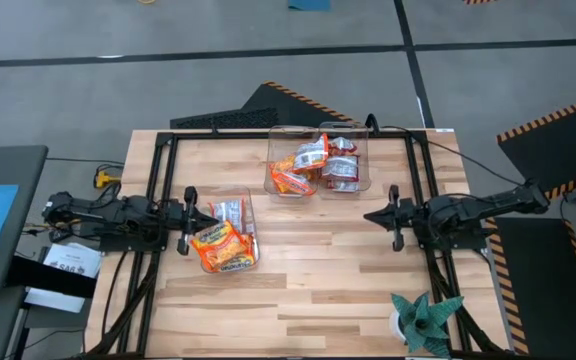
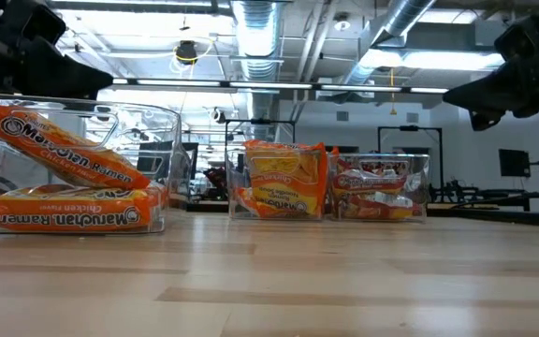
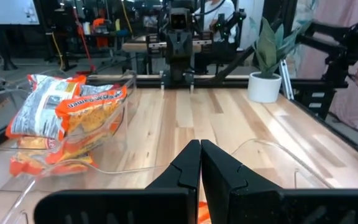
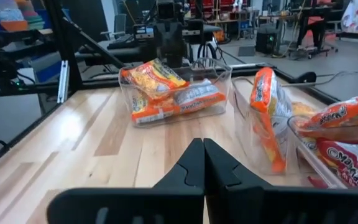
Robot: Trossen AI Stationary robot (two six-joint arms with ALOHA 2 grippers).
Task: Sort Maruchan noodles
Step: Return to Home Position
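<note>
The Maruchan noodles lie in three clear bins. A bin [image 1: 224, 243] at the table's left holds orange packets [image 1: 220, 247] and a white-silver one [image 1: 231, 212]. Two bins stand side by side at the far middle. One [image 1: 293, 165] holds mostly orange packets [image 2: 279, 183], the other [image 1: 345, 163] white-silver packets with red print [image 2: 377, 183]. My left gripper [image 1: 206, 217] is shut and points level toward the right, above the left bin's left rim. My right gripper [image 1: 371, 214] is shut and empty, pointing level toward the left above bare wood.
A teal spiky plant in a white pot [image 1: 425, 320] stands at the near right corner. A black frame rail [image 1: 288, 131] runs along the table's far edge and down both sides. Bare wood [image 1: 318, 290] stretches between the two arms and across the near half.
</note>
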